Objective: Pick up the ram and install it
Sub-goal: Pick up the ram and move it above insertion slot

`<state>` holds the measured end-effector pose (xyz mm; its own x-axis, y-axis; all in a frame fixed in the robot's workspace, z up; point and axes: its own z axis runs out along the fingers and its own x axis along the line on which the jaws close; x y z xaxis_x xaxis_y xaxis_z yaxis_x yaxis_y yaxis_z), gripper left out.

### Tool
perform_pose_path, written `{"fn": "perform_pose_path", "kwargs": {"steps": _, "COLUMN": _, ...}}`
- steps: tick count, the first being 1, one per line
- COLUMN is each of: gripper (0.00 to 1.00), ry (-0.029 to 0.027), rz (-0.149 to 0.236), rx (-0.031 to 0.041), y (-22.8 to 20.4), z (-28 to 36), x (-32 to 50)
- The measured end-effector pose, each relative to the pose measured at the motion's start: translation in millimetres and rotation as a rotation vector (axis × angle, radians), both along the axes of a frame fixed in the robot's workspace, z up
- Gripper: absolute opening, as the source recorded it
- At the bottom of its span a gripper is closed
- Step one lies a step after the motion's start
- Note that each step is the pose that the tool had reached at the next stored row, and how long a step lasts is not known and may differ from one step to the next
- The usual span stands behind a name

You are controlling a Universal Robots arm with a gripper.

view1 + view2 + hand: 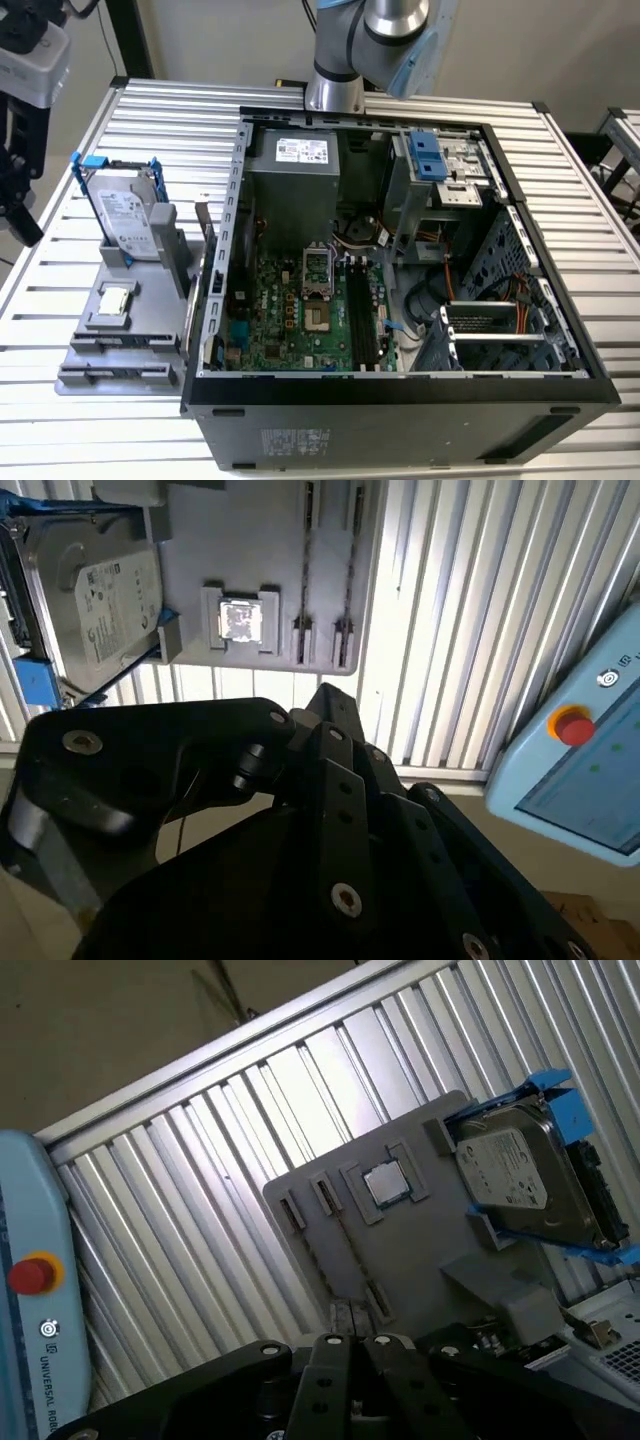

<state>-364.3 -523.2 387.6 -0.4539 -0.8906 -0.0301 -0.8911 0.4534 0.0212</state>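
Though hard to place for certain, ram: likeliest on edge in one of the two narrow slots [305, 570] at the grey tray's [230, 540] end away from the hard drive; thin dark lines there in both wrist views, nothing firmer.
Square chip [240, 620]: in the tray's pocket, between the slots and the drive.
Hard drive [95, 590]: propped in a blue-clipped frame at the tray's other end.
Gripper [350, 1395]: black linkage above the tray, well apart from it; closed.
Computer case [400, 400]: just beside the tray, side off; motherboard's black slots [362, 310], filled or not, cannot tell.
Risk, as judged: coming down on the wrong slot or on the chip, through the poor read of the ram's place; a skewed hold on so thin a board, then a tilt or drop onto the slatted table [90, 440]; a knock against the case wall.
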Motion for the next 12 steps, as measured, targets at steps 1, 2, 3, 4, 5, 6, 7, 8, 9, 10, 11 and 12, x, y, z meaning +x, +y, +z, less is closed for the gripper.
{"fn": "perform_pose_path", "kwargs": {"steps": 1, "gripper": 0.00, "ry": -0.0006, "rz": 0.012, "rx": 0.0000, "y": 0.0, "z": 0.0, "x": 0.0}}
{"fn": "perform_pose_path", "kwargs": {"steps": 2, "gripper": 0.00, "ry": -0.0009, "rz": 0.023, "rx": 0.0000, "y": 0.0, "z": 0.0, "x": 0.0}}
{"fn": "perform_pose_path", "kwargs": {"steps": 3, "gripper": 0.00, "ry": -0.0011, "rz": 0.030, "rx": 0.0000, "y": 0.0, "z": 0.0, "x": 0.0}}
{"fn": "perform_pose_path", "kwargs": {"steps": 4, "gripper": 0.00, "ry": -0.0011, "rz": 0.035, "rx": -0.0001, "y": 0.0, "z": 0.0, "x": -0.1}}
{"fn": "perform_pose_path", "kwargs": {"steps": 5, "gripper": 0.00, "ry": -0.0011, "rz": 0.039, "rx": -0.0001, "y": 0.0, "z": 0.0, "x": -0.1}}
{"fn": "perform_pose_path", "kwargs": {"steps": 6, "gripper": 0.00, "ry": -0.0010, "rz": 0.045, "rx": -0.0002, "y": 0.0, "z": 0.1, "x": -0.1}}
{"fn": "perform_pose_path", "kwargs": {"steps": 7, "gripper": 0.00, "ry": -0.0012, "rz": 0.057, "rx": 0.0000, "y": 0.0, "z": 0.0, "x": -0.1}}
{"fn": "perform_pose_path", "kwargs": {"steps": 8, "gripper": 0.00, "ry": -0.0014, "rz": 0.070, "rx": 0.0000, "y": 0.0, "z": -0.1, "x": -0.1}}
{"fn": "perform_pose_path", "kwargs": {"steps": 9, "gripper": 0.00, "ry": -0.0016, "rz": 0.086, "rx": -0.0001, "y": 0.0, "z": 0.0, "x": -0.1}}
{"fn": "perform_pose_path", "kwargs": {"steps": 10, "gripper": 0.00, "ry": -0.0020, "rz": 0.102, "rx": -0.0002, "y": 0.0, "z": 0.1, "x": -0.1}}
{"fn": "perform_pose_path", "kwargs": {"steps": 11, "gripper": 0.00, "ry": -0.0029, "rz": 0.118, "rx": -0.0004, "y": 0.0, "z": 0.0, "x": -0.1}}
{"fn": "perform_pose_path", "kwargs": {"steps": 12, "gripper": 0.00, "ry": -0.0038, "rz": 0.134, "rx": -0.0006, "y": 0.0, "z": 0.0, "x": 0.0}}
